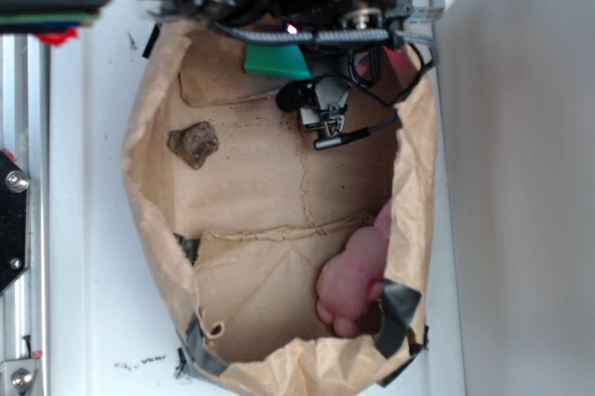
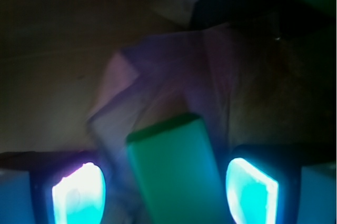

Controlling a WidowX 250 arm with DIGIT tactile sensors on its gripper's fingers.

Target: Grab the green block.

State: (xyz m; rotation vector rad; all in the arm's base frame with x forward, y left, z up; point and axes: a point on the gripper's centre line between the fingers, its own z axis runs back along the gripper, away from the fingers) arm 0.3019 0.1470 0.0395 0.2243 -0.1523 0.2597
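The green block (image 2: 174,174) lies between the claw's (image 2: 166,190) two glowing fingertips (image 2: 79,192), gaps showing on both sides. Behind it, creased brown paper (image 2: 63,77) in dim light.

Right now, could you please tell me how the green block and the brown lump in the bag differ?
The green block is bright, flat and straight-edged; the brown lump is dull and rough. The block lies partly under the arm, between the open tool's fingers; the lump sits uncovered, apart. Both rest inside the paper bag.
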